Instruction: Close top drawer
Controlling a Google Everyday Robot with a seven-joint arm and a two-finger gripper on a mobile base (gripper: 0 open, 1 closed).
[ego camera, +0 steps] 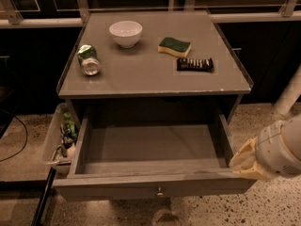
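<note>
At the right front corner of the top drawer (pixel 117 187), which stands pulled far out from under the tabletop (pixel 141 81), the gripper (pixel 243 163) sits touching or just beside the front panel (it is shut, but whether it holds anything, I cannot tell). Above and behind the drawer lie a white bowl (pixel 125 33), a tipped green can (pixel 88 60), a sponge (pixel 174 46) and a dark snack bar (pixel 194 64); left of the drawer sits a cluttered bin (pixel 52 140).

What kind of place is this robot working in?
Probably an office break area: top drawer open under a counter holding a bowl, sponge and can. The gripper is at the drawer's right front corner.
</note>
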